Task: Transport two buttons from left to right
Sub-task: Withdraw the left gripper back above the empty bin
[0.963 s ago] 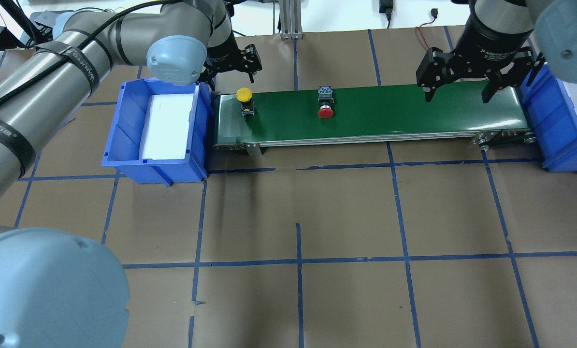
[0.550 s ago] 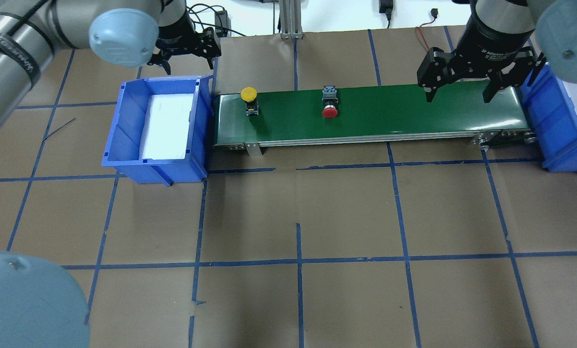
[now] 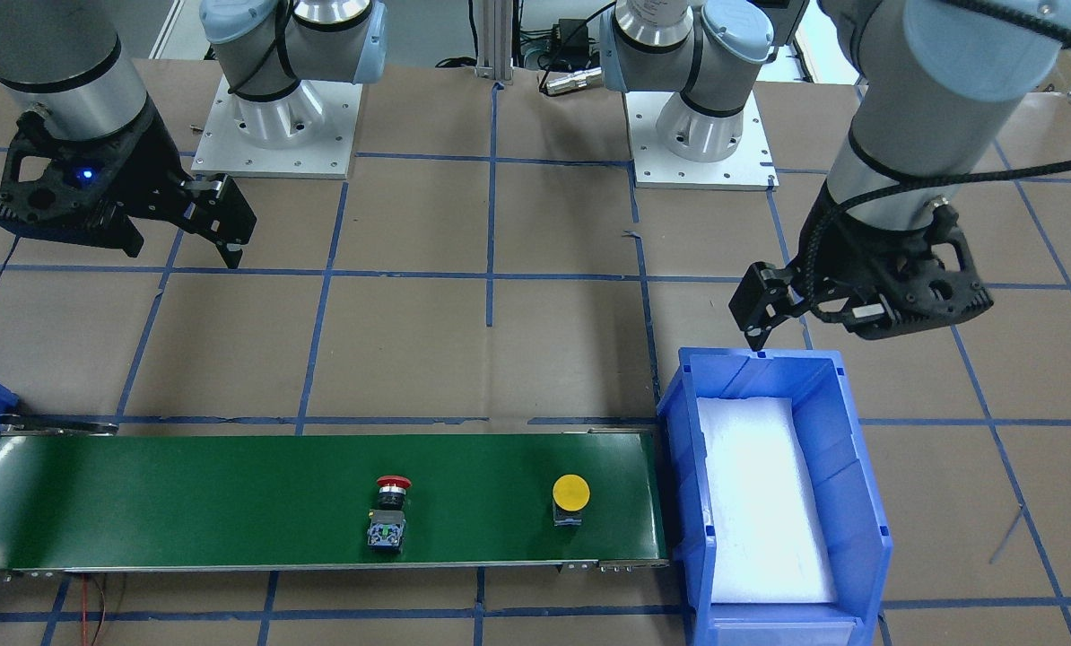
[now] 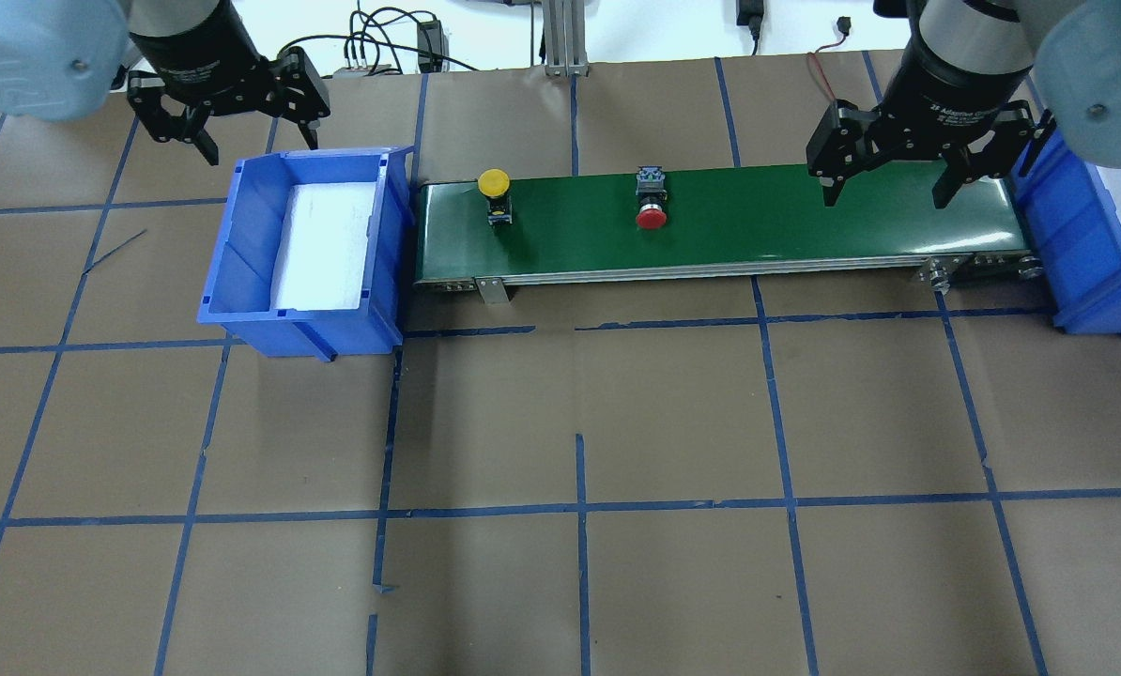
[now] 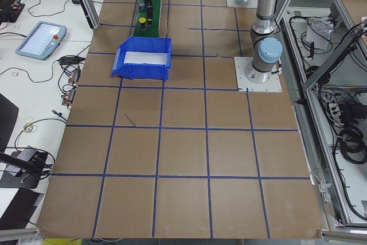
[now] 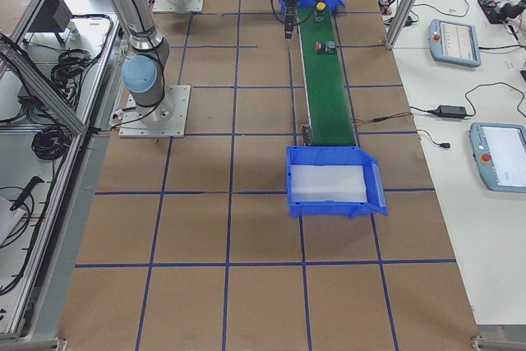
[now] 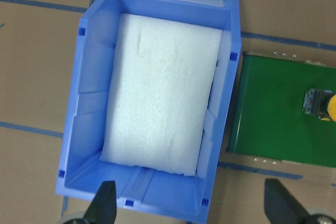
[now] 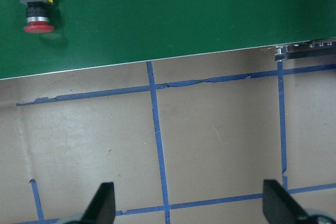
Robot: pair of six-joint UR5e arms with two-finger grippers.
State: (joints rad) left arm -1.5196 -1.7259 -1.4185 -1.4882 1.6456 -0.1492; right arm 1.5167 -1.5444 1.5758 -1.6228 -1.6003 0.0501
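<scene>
- Left gripper [image 4: 260,143] is hanging high above the blue bin [image 4: 241,282] at the left end of the green belt [image 4: 805,225], pointing straight down, with its fingers spread wide and gripping nothing.
- Right gripper [image 4: 884,192] is hovering over the floor on the robot side of the belt, likewise pointing down, spread wide and empty.
- Yellow button [image 4: 495,188] is standing upright near the belt's left end.
- Red button [image 4: 652,208] is lying on its side near the belt's middle, with its cap facing the robot-side edge.

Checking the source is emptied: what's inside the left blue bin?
The bin holds only a foam pad; yellow button and red button sit on the belt. Anything beneath the pad is covered.
</scene>
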